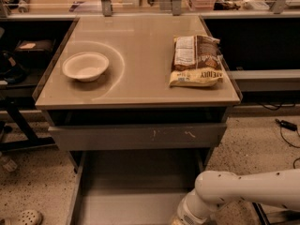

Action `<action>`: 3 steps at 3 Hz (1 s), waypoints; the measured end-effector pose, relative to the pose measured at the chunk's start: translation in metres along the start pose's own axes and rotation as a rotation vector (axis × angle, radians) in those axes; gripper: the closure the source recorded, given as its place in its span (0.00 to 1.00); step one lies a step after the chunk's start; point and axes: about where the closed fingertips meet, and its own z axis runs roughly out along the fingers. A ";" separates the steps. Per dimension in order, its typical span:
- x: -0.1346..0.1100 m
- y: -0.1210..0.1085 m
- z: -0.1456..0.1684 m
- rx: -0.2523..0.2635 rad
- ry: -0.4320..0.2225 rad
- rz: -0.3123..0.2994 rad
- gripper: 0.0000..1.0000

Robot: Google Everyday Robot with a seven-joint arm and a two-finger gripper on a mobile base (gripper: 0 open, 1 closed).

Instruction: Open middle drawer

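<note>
Middle drawer (136, 191): stands far out toward the camera, low in the cabinet beneath the scratched front; wide, shallow, grey; its flat floor and left side wall show, plain grey inside; its own front is past the bottom edge, out of sight
Tabletop (140, 64): beige, glossy, the cabinet's top; it bears the bowl at left and the snack bag at right, well apart
Robot arm (248, 189): white; enters from the right edge and bends down at the middle drawer's right side
Upper drawer front (138, 136): grey, with white scratches right of centre; just below the tabletop, standing slightly out, a dark gap above it
Snack bag (196, 60): brown and white, lying flat near the tabletop's right edge
Bowl (85, 65): white, upright, shallow; plain white inside
Gripper (180, 218): at the bottom edge, at the arm's end, over the middle drawer's right side; mostly cut off; whether it is clenched or released cannot be told
</note>
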 end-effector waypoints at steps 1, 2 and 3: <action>0.009 0.014 0.000 -0.019 -0.001 0.010 1.00; 0.009 0.015 -0.001 -0.019 -0.002 0.009 1.00; 0.028 0.025 -0.002 -0.030 0.001 0.041 1.00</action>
